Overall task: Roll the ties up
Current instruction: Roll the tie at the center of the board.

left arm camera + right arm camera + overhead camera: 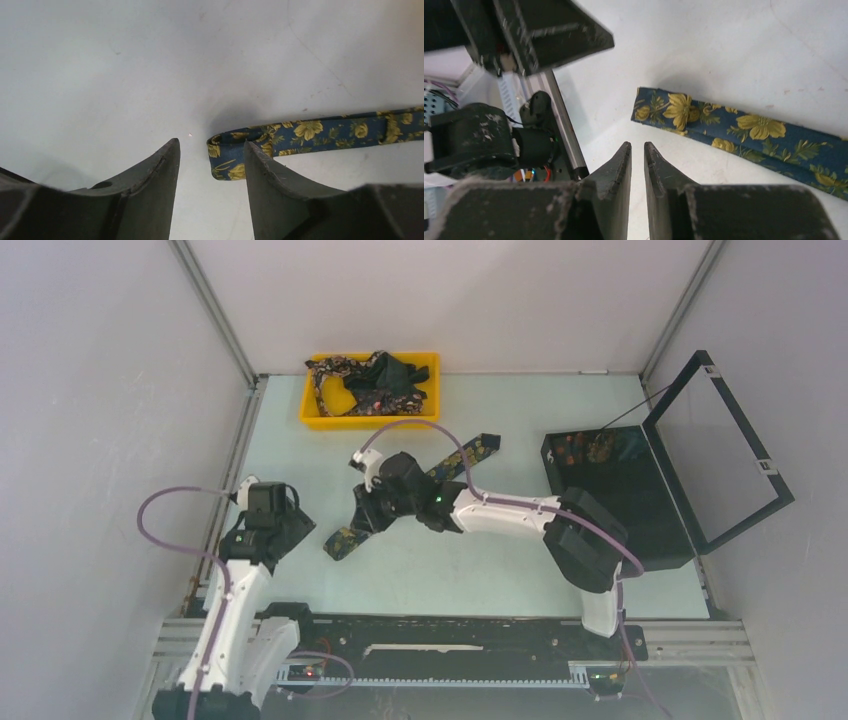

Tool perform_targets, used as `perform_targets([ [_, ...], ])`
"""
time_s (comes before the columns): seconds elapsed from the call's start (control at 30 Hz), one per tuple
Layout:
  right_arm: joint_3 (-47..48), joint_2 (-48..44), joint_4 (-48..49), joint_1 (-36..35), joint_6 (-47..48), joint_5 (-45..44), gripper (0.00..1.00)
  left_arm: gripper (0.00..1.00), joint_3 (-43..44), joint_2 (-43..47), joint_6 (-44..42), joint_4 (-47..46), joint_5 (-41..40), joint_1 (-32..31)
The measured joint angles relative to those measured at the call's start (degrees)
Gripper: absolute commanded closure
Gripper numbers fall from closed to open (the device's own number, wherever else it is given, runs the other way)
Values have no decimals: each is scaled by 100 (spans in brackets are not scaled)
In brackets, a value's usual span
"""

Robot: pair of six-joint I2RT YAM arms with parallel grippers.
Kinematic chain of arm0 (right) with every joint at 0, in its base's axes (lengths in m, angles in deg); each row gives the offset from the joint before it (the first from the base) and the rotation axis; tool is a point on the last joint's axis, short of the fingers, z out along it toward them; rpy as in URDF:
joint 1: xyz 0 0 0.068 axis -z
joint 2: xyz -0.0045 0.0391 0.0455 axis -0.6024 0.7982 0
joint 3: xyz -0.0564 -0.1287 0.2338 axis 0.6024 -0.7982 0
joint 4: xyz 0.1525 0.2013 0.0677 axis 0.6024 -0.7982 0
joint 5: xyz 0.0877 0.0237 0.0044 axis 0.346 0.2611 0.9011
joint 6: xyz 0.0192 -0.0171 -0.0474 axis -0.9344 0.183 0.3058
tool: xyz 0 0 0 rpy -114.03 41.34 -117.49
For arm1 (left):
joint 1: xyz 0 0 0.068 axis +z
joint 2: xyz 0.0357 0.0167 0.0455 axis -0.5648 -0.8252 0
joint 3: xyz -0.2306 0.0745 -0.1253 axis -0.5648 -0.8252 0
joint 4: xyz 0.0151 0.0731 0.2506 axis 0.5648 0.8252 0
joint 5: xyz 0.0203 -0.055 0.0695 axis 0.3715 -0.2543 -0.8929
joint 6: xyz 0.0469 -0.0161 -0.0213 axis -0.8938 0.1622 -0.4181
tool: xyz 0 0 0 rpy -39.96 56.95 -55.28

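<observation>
One tie (345, 538) lies diagonally mid-table, its near end merely folded over; our left gripper (210, 144) stands released at that fold; our right gripper (636, 146) is clenched on nothing; we judge rolling barely begun; more ties (372, 380) fill the far-edge tray (312, 418).

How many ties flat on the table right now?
1: a tie lies diagonally across the table, partly under the right arm. More are tangled in the yellow tray, number unclear.

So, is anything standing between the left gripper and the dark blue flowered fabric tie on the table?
Nothing visible does. The dark blue flowered fabric tie lies on the pale table ahead of the open left gripper.
</observation>
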Motion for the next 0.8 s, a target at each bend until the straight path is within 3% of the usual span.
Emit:
perform_targets([
  [0.27,1193,636,-656,278,-136,713,81,45,-981,2218,363,-393,367,0],
  [0.8,2170,1768,-1480,334,-391,1644,81,51,-1967,3464,918,-798,334,-234],
])
